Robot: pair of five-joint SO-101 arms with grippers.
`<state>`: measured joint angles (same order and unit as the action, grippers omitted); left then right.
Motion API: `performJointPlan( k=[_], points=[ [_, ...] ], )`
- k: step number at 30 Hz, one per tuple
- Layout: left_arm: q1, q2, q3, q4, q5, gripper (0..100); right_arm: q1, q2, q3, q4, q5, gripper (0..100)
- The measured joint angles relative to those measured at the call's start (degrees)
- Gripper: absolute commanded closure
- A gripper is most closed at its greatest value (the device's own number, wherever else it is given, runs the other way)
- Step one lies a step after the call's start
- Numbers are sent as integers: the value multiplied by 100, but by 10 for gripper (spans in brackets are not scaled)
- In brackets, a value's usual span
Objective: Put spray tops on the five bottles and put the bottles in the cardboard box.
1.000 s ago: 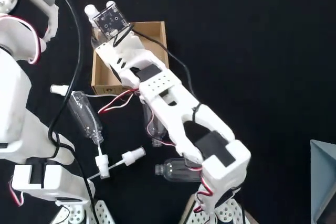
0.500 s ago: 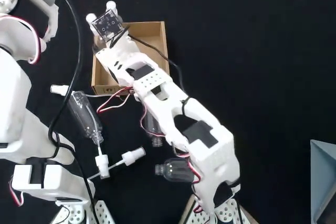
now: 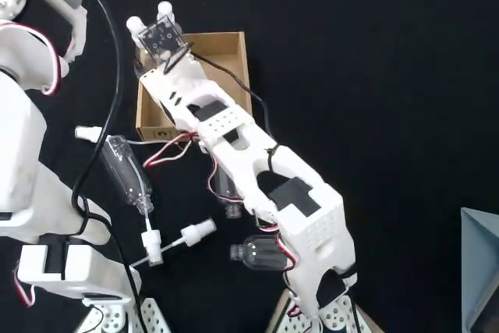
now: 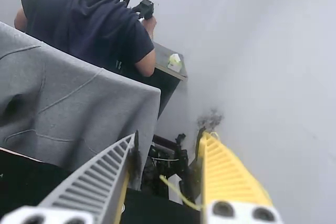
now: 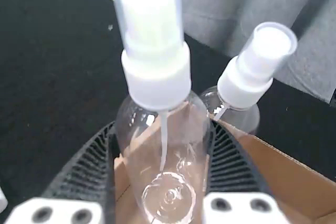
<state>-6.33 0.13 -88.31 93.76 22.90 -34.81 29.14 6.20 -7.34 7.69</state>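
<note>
1. Held bottle [image 5: 160, 145], spray top on, stands upright between the black fingers [image 5: 89, 166] of the right gripper [image 5: 160, 129]; both pads clamp its clear body, at the cardboard box [image 5: 273, 171] rim
2. Second bottle [image 5: 247, 77], also capped, stands just beside it outside the box
3. High view adds the table: a lying bottle [image 3: 125, 169], an open-necked bottle [image 3: 261, 253] and a loose spray top [image 3: 196, 230], all apart from the box
4. Left gripper [image 4: 169, 140]: fingers parted, nothing between them, aimed at the room

Black cloth-covered tabletop [image 3: 390, 115]; grey fabric sheet [image 4: 68, 114] draped beyond its far edge; pale grey-blue container corner [image 3: 482, 263] at its right side; plain white wall [image 4: 262, 51] behind.
</note>
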Motion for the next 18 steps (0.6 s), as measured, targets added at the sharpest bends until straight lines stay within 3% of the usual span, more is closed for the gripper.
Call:
performJointPlan(
  k=[5, 18],
  points=[
    [0, 0, 0, 0, 0, 823, 0, 0, 264, -747, 0, 896],
    [0, 0, 0, 0, 0, 823, 0, 440, 264, -879, -185, 896]
  ],
)
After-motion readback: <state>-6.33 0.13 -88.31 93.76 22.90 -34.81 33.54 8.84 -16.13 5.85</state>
